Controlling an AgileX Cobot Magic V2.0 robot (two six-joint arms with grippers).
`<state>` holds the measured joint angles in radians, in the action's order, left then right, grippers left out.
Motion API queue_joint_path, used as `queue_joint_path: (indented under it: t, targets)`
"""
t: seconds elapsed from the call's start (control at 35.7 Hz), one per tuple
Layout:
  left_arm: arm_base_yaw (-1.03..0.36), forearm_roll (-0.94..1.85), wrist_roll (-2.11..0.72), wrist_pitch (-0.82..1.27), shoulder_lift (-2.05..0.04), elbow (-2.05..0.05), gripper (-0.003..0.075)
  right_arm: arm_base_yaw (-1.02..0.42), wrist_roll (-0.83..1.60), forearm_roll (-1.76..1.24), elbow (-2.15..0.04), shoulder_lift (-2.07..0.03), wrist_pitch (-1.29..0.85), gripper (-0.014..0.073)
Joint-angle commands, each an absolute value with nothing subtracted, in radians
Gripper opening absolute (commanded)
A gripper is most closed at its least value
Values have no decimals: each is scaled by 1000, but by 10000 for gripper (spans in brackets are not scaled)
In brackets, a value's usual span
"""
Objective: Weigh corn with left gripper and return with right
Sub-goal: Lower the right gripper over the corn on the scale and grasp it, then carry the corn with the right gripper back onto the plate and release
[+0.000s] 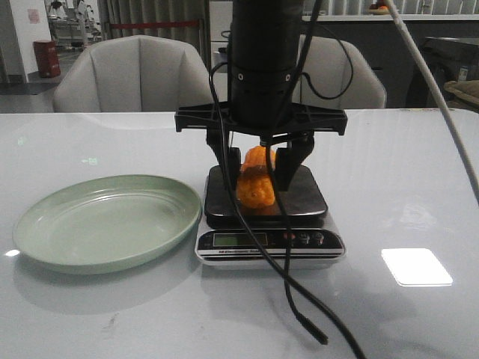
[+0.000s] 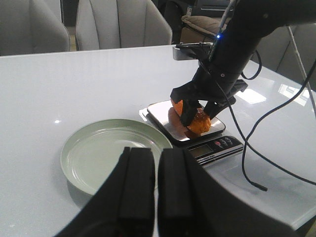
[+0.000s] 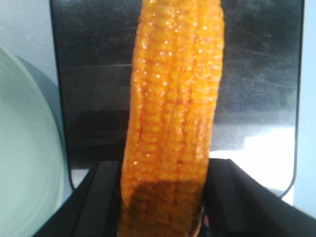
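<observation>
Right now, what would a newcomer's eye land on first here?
The orange corn on the kitchen scale at table centre, with the right end effector closed around it from above. Next, the empty green plate left of the scale.

The corn (image 1: 255,182) is showing orange-yellow, its kernels running in tight lengthwise rows with small glossy highlights. The right end effector (image 1: 259,158) around it is looking matte black, as are the cables (image 1: 299,314) trailing across the table. The left end effector (image 2: 155,197) is also showing black. The plate (image 1: 105,222) is showing a plain pale green. The kitchen scale (image 1: 266,217) is showing a dark, streaked steel platform over a silver base with dark buttons. The table (image 1: 404,187) is gleaming glossy white.
</observation>
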<state>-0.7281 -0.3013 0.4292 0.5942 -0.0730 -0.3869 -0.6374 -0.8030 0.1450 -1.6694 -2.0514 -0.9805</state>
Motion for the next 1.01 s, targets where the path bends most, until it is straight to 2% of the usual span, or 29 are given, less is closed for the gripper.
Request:
queue_joint_path:
  t: [0.0, 0.17, 0.59, 0.7, 0.87, 0.98]
  targets:
    - [-727, -306, 431, 514, -84, -412, 142, -641, -804, 118, -1741, -1992, -985, 223]
    - [-727, -306, 431, 514, -84, -412, 142, -690, -804, 30, -1806, -1992, -948, 223]
    - [-727, -306, 431, 514, -84, -412, 142, -827, -803, 6, -1809, -2071, -790, 235]
    - [-727, -306, 431, 514, -84, -412, 142, -845, -803, 0, -1809, -2092, -745, 307]
    - [-727, -306, 431, 514, -84, -412, 142, -847, -803, 0, -1809, -2112, -703, 519]
    - [-727, -306, 431, 514, -84, -412, 142, -841, -803, 7, -1821, -2110, -721, 566]
